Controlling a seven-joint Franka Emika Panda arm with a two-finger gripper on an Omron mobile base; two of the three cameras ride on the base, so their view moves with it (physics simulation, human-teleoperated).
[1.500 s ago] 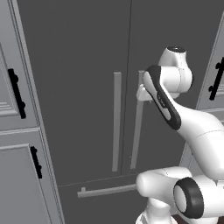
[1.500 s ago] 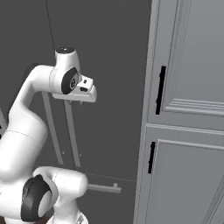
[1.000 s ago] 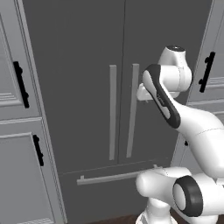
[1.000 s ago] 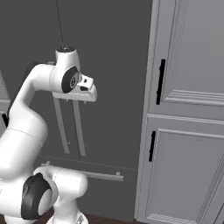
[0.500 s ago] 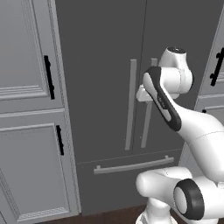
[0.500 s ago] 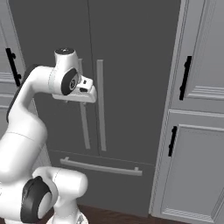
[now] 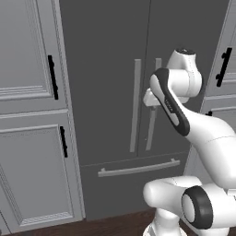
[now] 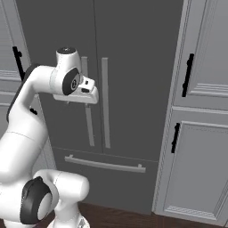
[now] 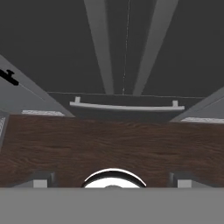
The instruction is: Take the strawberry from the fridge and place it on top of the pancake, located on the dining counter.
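Gripper (image 9: 112, 178) jaws spread wide, nothing between them, hanging above the dark wood floor (image 9: 109, 140) and aimed down in front of the fridge (image 7: 115, 69). Fridge doors shut, both bar handles (image 8: 105, 102) free; strawberry probably inside, can't tell. Grey cabinets (image 7: 27, 115) flank it.

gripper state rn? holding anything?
gripper: open, holding nothing; fingertips spread wide, pointing down at the dark wood floor before the closed fridge.
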